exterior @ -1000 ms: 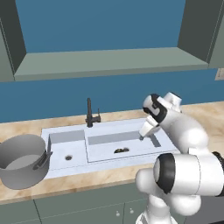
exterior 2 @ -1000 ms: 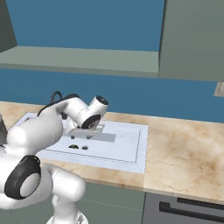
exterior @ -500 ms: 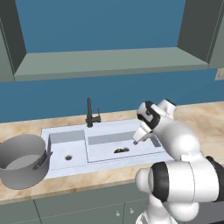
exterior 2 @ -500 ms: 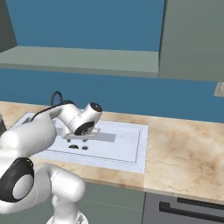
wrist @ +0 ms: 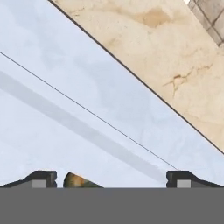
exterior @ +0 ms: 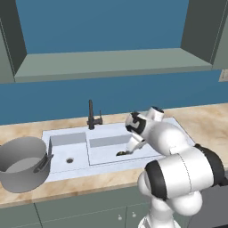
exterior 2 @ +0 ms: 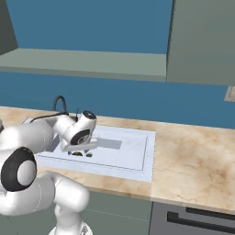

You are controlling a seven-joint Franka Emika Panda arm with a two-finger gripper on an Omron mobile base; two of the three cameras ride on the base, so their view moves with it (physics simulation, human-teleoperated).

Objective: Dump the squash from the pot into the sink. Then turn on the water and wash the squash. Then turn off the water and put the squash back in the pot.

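Note:
The squash [exterior: 122, 153] lies as a small dark lump on the floor of the larger basin of the pale sink [exterior: 103, 158]. My gripper [exterior: 128, 150] hangs low in that basin just above the squash, jaws open and holding nothing. From the right base view the gripper [exterior 2: 79, 148] hovers over the dark squash [exterior 2: 76, 154]. In the hand view the squash [wrist: 79, 181] peeks up between the two fingertips [wrist: 42, 178], closer to the left one. The grey pot [exterior: 23, 163] stands upright on the counter left of the sink.
A dark faucet [exterior: 91, 116] rises behind the divider between the basins. The small basin has a round drain [exterior: 69, 160]. Beige marbled counter [exterior 2: 193, 156] stretches to the right of the sink [exterior 2: 131, 153]. A grey shelf [exterior: 111, 62] runs along the blue wall above.
The arm has swung left and down, bringing the open gripper from above the basin's right side to just over the squash. The squash and pot have stayed put.

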